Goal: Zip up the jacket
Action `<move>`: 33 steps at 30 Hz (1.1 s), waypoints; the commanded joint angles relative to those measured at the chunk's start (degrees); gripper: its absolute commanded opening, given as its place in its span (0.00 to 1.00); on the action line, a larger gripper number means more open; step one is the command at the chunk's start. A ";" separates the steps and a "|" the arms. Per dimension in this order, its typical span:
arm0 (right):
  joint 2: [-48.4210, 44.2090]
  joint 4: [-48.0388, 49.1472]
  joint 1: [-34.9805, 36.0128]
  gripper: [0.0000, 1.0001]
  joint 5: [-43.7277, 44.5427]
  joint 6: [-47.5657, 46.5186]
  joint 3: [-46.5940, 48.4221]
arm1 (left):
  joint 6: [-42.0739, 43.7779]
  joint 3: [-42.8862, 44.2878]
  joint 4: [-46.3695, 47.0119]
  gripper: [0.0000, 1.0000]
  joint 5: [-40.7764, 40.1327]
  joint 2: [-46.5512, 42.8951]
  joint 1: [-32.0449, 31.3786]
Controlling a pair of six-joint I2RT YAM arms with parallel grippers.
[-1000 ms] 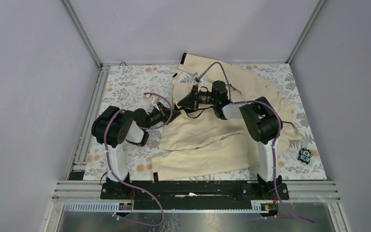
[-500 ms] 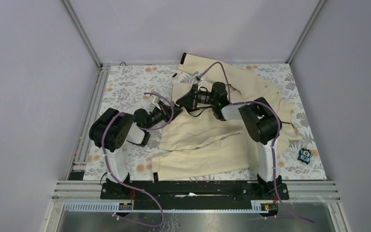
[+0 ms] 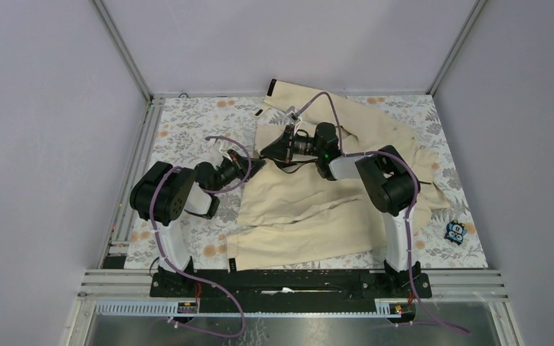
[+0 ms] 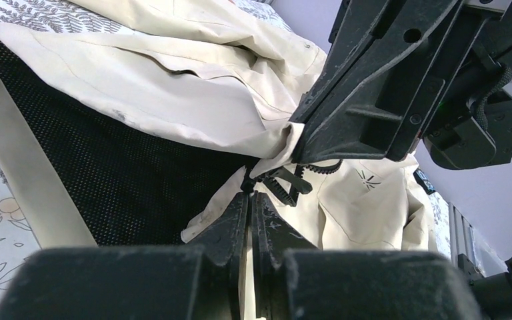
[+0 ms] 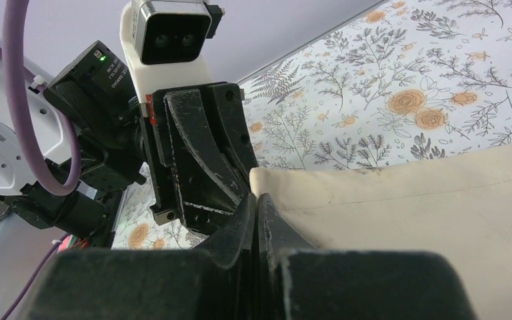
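1. Far left: bare floral desk [image 3: 187, 130] lies open beside the left arm, so that arm has free room to draw back along the cloth.
2. The left gripper [image 4: 249, 200] reaches in low from that side with its jaws pressed together; the tips meet the dark zipper [image 4: 287, 188] at the front edge (probably pinching the pull, though the contact is too small to be sure); I judge it is held so to run the slider along.
3. Centre: the jacket [image 3: 310, 209] lies spread over the middle and right of the desk, its front open and black mesh lining [image 4: 107, 167] showing.
4. The right gripper [image 5: 256, 200], just beside the left one, is clamped flat on the cream fabric edge; this likely anchors the cloth so the zipper stays taut; the two grippers have almost no gap between them.
5. Right: cloth runs close to the desk's right edge; a small blue object [image 3: 455, 231] sits near it, apart.
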 commanded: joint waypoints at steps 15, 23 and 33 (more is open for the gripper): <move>0.32 4.63 1.74 0.00 -0.51 1.52 3.23 | -0.85 -2.98 6.70 0.34 -0.37 -3.28 0.01; 0.67 4.25 1.48 0.00 -0.57 1.56 3.66 | -0.36 -6.92 6.55 0.53 0.43 -8.57 2.06; 0.94 4.16 1.47 0.00 -1.03 2.03 4.12 | -5.77 -5.17 6.44 0.49 0.50 -9.72 3.70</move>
